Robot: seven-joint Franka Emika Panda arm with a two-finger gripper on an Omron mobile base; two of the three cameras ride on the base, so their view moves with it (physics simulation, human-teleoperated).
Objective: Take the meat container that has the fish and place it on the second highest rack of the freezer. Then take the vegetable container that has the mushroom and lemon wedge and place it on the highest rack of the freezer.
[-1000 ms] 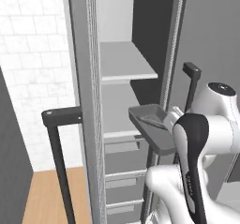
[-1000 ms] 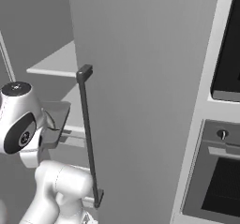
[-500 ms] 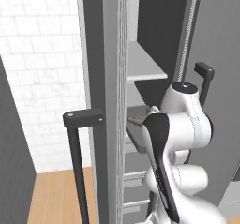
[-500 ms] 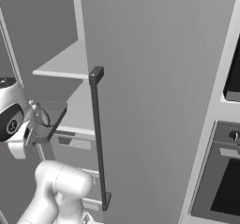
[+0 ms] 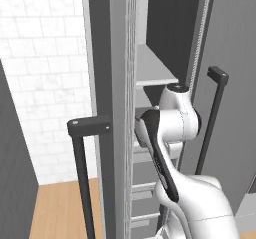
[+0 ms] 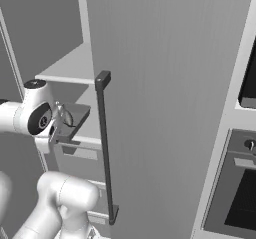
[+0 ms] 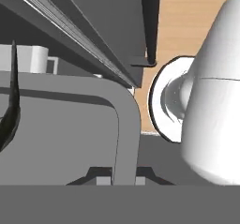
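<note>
The freezer [image 6: 160, 108] stands open, with a pale shelf [image 6: 67, 68] and grey drawers [image 5: 145, 183] inside. My gripper [image 6: 59, 127] is shut on the rim of a grey meat container [image 6: 76, 119]. It holds the container level just below that pale shelf, inside the opening. In the hand view the container's rim [image 7: 126, 124] runs down between my fingertips [image 7: 140, 174]. The slender dark fish [image 7: 11, 103] lies at the container's left edge. In the left base view my arm hides the container. The mushroom and lemon wedge are out of view.
The freezer's left door edge [image 5: 120, 108] and its dark bar handle [image 5: 82, 173] stand close to my arm. The right door carries another bar handle [image 6: 104, 148]. A black oven [image 6: 245, 203] is at the right. A white brick wall [image 5: 45, 58] and wooden floor [image 5: 55, 213] lie to the left.
Both base views have shifted and the freezer sits further right, so the base has moved sideways to the left. The arm has reached further into the opening, with the container still in the gripper.
</note>
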